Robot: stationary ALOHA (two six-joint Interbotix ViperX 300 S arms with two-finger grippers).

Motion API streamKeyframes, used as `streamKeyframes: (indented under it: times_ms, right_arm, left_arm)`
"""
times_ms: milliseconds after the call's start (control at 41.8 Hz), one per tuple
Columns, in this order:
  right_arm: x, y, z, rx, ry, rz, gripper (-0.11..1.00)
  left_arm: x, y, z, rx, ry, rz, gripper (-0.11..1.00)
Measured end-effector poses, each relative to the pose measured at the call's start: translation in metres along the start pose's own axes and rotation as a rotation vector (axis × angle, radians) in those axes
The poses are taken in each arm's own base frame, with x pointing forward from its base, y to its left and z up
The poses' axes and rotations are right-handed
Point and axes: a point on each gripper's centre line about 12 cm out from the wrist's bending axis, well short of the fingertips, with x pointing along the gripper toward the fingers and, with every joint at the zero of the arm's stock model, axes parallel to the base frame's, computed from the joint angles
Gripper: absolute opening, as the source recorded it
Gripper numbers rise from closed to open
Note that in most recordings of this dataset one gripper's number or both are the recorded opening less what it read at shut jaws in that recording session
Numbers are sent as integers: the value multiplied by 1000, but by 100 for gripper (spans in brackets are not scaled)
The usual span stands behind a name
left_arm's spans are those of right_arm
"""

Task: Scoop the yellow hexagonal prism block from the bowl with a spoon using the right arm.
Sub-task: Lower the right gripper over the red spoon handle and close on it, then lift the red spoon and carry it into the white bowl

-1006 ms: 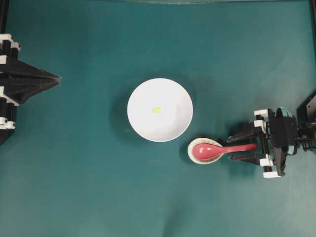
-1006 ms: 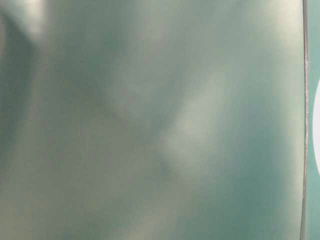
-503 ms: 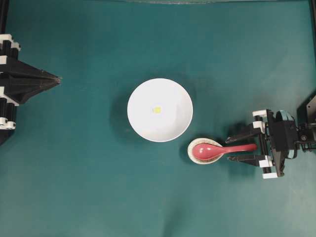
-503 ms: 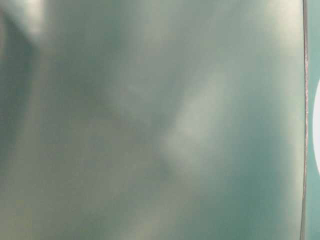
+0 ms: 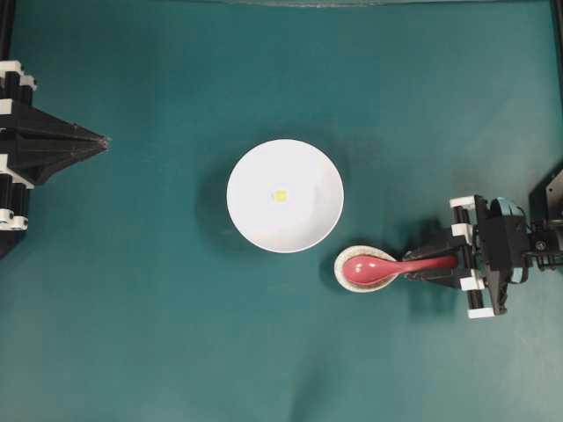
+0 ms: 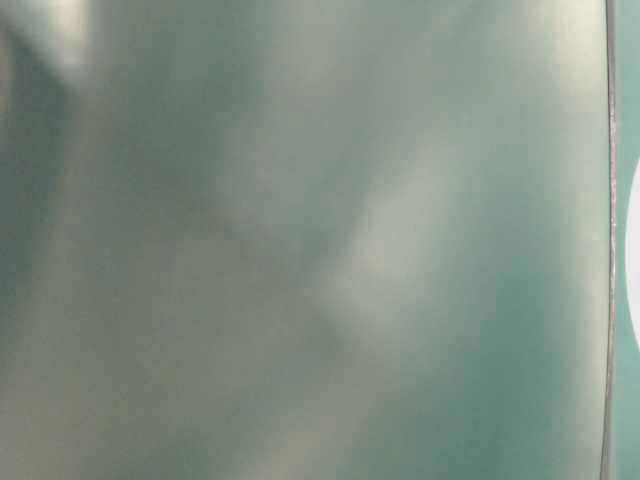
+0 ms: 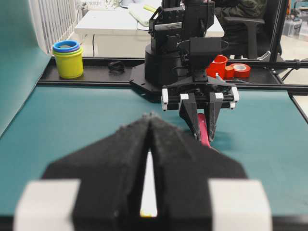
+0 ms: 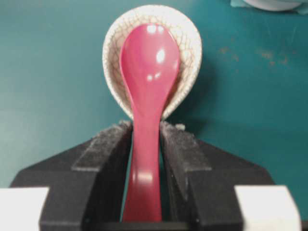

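Spoon (image 8: 147,96) handle sits between my right fingers (image 8: 183,154), pads touching it on both sides, so I'm grasping it. Scoop rests in the speckled rest (image 8: 190,43), handle's long axis pointing straight back into my right gripper (image 5: 437,263). Bowl (image 5: 255,220) is up-left of the rest in the overhead view, just beside it; yellow hexagonal prism block (image 5: 280,195) lies near the bowl's middle. Coming move, I reckon: lift, then carry the scoop toward the bowl. Left gripper (image 7: 149,144) clenched, parked well apart at the desk (image 5: 158,334) edge, so my right arm is nearer. Readable writing on a box in the background.
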Motion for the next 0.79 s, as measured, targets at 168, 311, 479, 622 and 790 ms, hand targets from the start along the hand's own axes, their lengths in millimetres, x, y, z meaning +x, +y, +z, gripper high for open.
streamKeyframes:
  times_ms: [168,311,479,622,790]
  right_arm:
    - [1,0,1,5,-4,-2,27]
    - [2,0,2,8,-5,-6,25]
    - [2,1,5,11,-17,-4,25]
    - [-1,2,13,24,-36,5,25]
    - [-6,4,27,50,-62,26,25]
  left_arm:
    - [0,0,0,0,0,0,0]
    - [0,0,0,0,0,0,0]
    - [0,0,0,1,0,0,0]
    - [0,0,0,1,0,0,0]
    - [0,0,0,0,0,0,0]
